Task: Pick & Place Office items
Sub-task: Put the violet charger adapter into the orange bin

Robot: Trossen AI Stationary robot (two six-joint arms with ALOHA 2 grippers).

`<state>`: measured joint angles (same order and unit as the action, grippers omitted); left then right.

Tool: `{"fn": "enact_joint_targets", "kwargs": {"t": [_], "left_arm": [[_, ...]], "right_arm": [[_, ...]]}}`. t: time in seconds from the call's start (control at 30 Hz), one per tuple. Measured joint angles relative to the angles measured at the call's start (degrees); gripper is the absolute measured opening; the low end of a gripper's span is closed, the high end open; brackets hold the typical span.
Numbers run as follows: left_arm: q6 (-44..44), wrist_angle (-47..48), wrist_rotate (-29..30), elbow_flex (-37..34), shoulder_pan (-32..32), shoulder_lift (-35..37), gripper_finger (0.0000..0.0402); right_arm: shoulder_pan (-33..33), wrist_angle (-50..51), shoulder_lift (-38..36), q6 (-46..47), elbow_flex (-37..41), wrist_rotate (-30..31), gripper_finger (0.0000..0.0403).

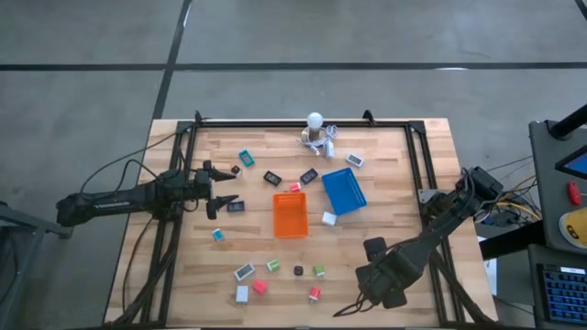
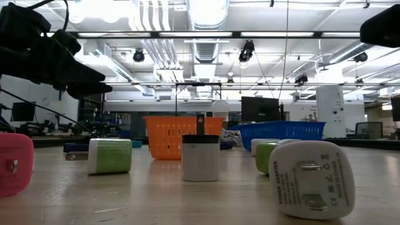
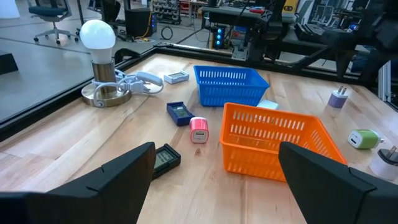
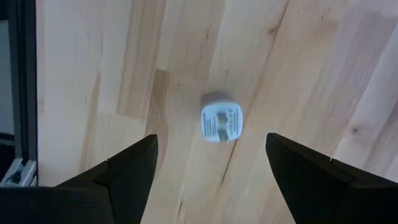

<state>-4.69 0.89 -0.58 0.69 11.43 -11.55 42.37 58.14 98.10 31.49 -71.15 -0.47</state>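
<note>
Small office items lie scattered on the wooden table: a black piece (image 1: pixel 236 206), teal pieces (image 1: pixel 246 157), green ones (image 1: pixel 272 266), red ones (image 1: pixel 260 286) and white ones (image 1: pixel 328 218). My left gripper (image 1: pixel 220 194) hovers open above the table's left half, next to the black piece (image 3: pixel 165 158), and touches nothing. My right gripper (image 1: pixel 371 273) hangs open over the near right part. Its fingers stand on either side of a white plug adapter (image 4: pixel 221 118) that lies on the wood below, apart from them. The low view shows another adapter (image 2: pixel 312 178) close up.
An orange tray (image 1: pixel 291 214) and a blue tray (image 1: pixel 344 191) sit at the table's middle. A white bulb with cables (image 1: pixel 316 133) stands at the far edge. A black frame rail (image 1: pixel 303 122) borders the table. In the left wrist view a pink piece (image 3: pixel 198 129) lies to the left of the orange tray (image 3: pixel 273 140).
</note>
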Motion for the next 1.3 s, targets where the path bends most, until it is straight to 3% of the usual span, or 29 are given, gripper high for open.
{"fn": "enact_joint_targets", "kwargs": {"t": [1.3], "left_arm": [[-0.02, 0.02, 0.02, 0.0, -0.01, 0.0, 0.0346]], "right_arm": [[0.0, -18.62, -0.11, 0.08, 13.82, 1.07, 0.0259]]}}
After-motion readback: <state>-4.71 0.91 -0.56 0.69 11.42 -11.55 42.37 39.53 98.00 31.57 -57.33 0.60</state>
